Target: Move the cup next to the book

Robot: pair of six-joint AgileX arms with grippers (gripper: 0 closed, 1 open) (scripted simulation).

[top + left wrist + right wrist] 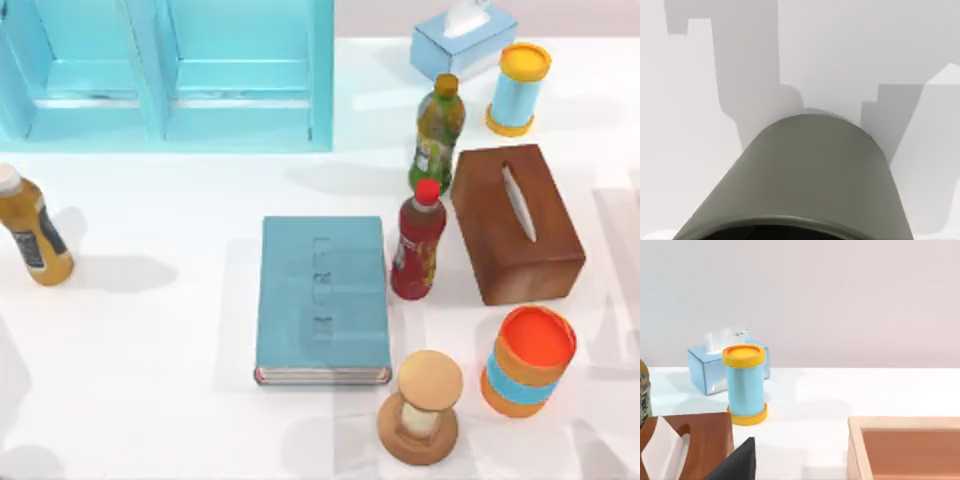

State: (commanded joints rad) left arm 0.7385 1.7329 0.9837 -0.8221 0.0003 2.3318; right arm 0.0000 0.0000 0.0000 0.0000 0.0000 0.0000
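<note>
The book [322, 298] lies flat mid-surface, a red-capped bottle [418, 241] and an hourglass [421, 406] just beside it. The cup [800, 175] looms close in the left wrist view; whether either pincer grips anything, I cannot tell.

No words, numbers or brand names can be read anywhere. The book [322, 298] has faint embossed marks on its teal cover, but they cannot be made out as letters. The red-capped bottle [418, 243], the green bottle [436, 133] and the amber bottle [33, 229] at the worktop's left each wear a printed label, yet the print on all three is too small to tell. The cup [805, 180] is plain grey-green with no marking.
</note>
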